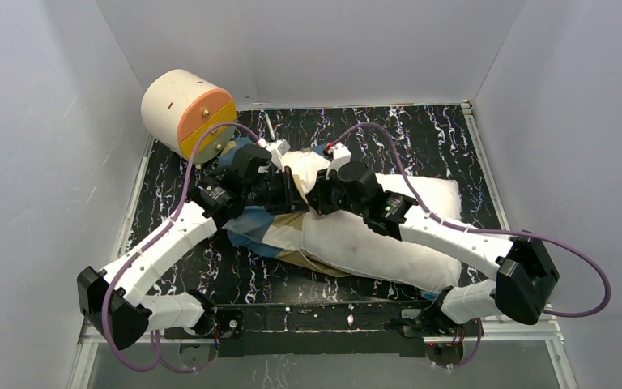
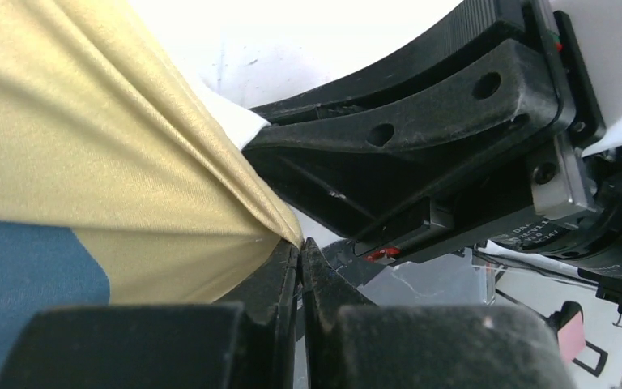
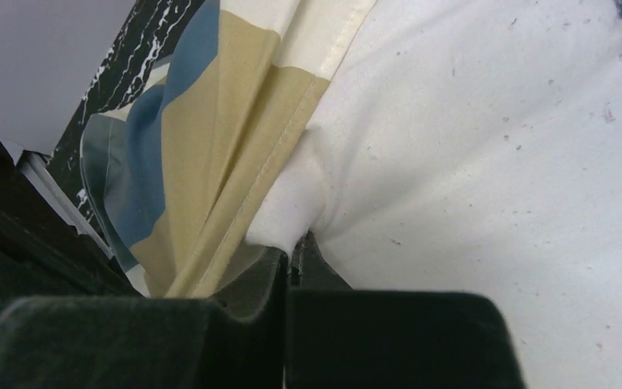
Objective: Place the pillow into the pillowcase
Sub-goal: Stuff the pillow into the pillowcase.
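Observation:
The white pillow (image 1: 372, 243) lies slantwise across the middle of the table, its left end tucked in the blue, tan and cream pillowcase (image 1: 271, 231). My two grippers meet tip to tip over that end. The left gripper (image 1: 291, 193) is shut on the pillowcase: in the left wrist view its tips (image 2: 301, 247) pinch a taut fold of tan cloth (image 2: 89, 146). The right gripper (image 1: 314, 198) is shut on the pillow: in the right wrist view its tips (image 3: 294, 247) squeeze a nub of white stuffing cover (image 3: 494, 162) right beside the pillowcase's hemmed edge (image 3: 202, 162).
A cream-and-orange cylinder (image 1: 188, 113) stands at the back left corner. White walls close in the black marbled table (image 1: 421, 138) on three sides. The right gripper's black body (image 2: 421, 154) fills the left wrist view just above the left jaws.

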